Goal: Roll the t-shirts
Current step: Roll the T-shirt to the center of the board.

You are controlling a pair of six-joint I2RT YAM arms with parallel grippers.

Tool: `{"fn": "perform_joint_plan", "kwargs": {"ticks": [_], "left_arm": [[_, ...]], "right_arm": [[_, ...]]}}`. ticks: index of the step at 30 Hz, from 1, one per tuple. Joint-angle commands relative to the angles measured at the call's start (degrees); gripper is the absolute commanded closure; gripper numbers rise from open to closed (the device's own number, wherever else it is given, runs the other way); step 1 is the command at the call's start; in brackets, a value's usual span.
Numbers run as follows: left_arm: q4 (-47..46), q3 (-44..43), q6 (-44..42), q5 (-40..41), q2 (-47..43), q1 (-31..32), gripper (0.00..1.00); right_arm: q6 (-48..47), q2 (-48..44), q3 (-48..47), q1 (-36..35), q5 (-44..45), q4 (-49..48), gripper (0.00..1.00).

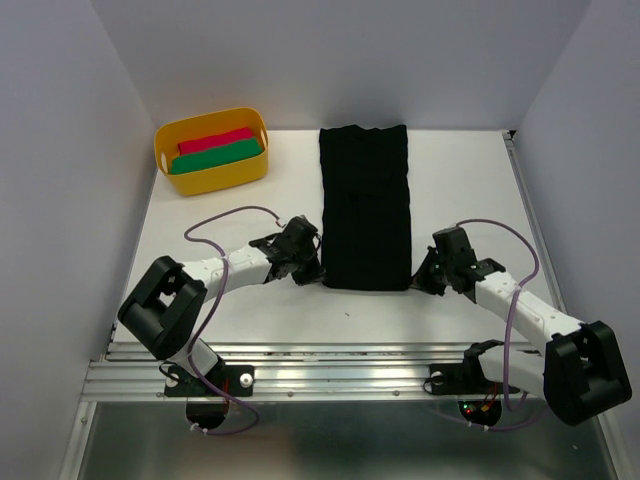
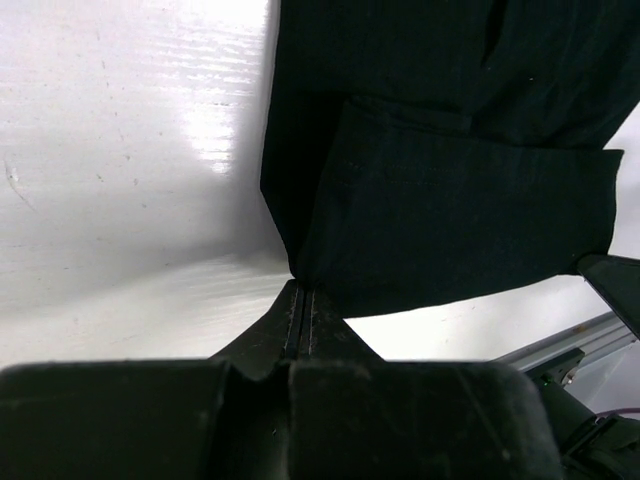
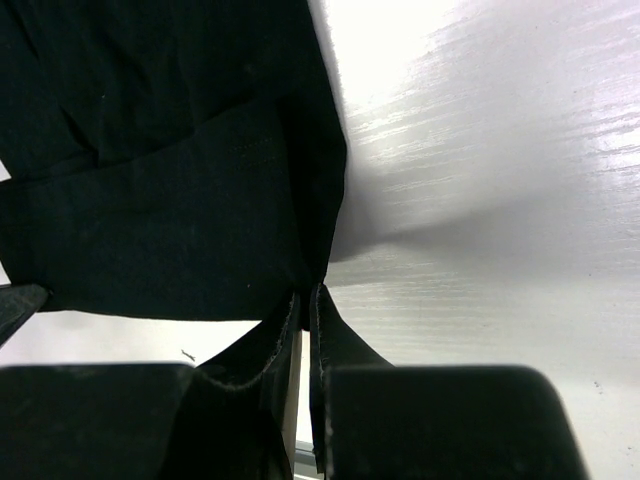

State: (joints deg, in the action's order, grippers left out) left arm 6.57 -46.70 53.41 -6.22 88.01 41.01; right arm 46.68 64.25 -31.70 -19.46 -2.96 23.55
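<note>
Left gripper (image 1: 316, 270) and right gripper (image 1: 421, 279) pinch the t-shirt (image 1: 365, 200) by its 6 o'clock corners. Roll's just starting, probably needs an even curl toward 12.

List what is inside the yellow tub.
Inside the yellow tub: a red cloth bundle and a green one nearer the arms, side by side. The tub's floor beneath them is hidden.

This looks like a robotics lab test cell. A white desk (image 1: 470, 180) is boxed in by plain pale walls (image 1: 60, 150). An aluminium rail (image 1: 330, 375) along the lower frame carries the bolted left arm (image 1: 200, 275) and right arm (image 1: 520, 300), both trailing purple cables (image 1: 225, 215). A yellow tub (image 1: 211, 150) sits at upper left.
</note>
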Motion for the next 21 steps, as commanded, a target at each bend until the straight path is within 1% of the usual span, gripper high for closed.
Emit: {"fn": "perform_joint_plan", "kwargs": {"ticks": [1, 11, 21], "left_arm": [[1.87, -2.79, -1.46, 0.77, -0.47, -0.67, 1.0], [1.61, -2.79, -1.64, -0.11, 0.23, -0.94, 1.0], [0.38, -0.5, -1.2, -1.16, 0.5, -0.94, 1.0]], "right_arm": [[-1.15, 0.61, -2.93, 0.3, 1.91, 0.36, 0.99], [-1.32, 0.7, -3.01, 0.3, 2.08, 1.15, 0.99], [-1.67, 0.35, 0.06, 0.3, 0.33, 1.76, 0.99]]}}
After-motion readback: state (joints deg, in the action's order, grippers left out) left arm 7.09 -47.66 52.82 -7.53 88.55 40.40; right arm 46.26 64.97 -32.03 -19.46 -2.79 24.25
